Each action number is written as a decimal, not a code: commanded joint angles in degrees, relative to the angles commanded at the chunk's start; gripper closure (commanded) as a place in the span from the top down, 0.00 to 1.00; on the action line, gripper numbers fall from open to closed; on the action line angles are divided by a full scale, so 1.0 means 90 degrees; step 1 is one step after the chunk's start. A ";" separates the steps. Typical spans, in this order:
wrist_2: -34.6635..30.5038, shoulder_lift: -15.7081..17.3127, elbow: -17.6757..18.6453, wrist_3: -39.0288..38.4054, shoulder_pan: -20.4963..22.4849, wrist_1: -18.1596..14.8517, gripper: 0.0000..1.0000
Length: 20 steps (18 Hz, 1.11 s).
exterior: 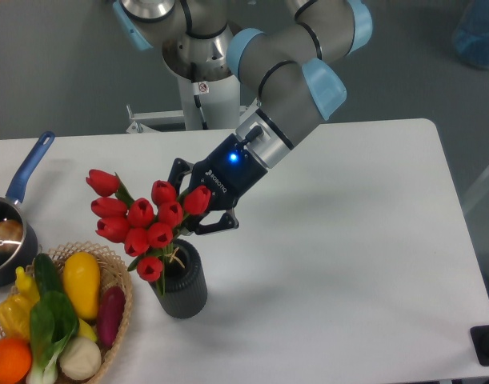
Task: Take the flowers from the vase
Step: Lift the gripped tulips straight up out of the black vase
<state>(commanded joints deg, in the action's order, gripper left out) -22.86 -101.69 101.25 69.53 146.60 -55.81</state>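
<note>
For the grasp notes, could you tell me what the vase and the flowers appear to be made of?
The vase looks like matte dark grey plastic or rubber: finely ribbed, no glare. The flowers seem artificial, perhaps fabric or foam, with uniformly red, smooth buds.

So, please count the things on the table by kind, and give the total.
Bunch of red tulips: 1
Dark ribbed vase: 1
Wicker basket of vegetables and fruit: 1
Saucepan with blue handle: 1
Total: 4
</note>
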 joint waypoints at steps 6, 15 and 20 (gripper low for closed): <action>0.0371 0.0127 -0.0049 -0.0253 0.0263 -0.0010 0.30; 0.0596 0.0332 -0.0078 -0.0635 0.0546 -0.0010 0.30; 0.0664 0.0507 -0.0068 -0.1230 0.0673 -0.0010 0.29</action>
<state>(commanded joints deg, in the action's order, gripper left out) -16.88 -97.12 100.63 58.46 152.66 -55.90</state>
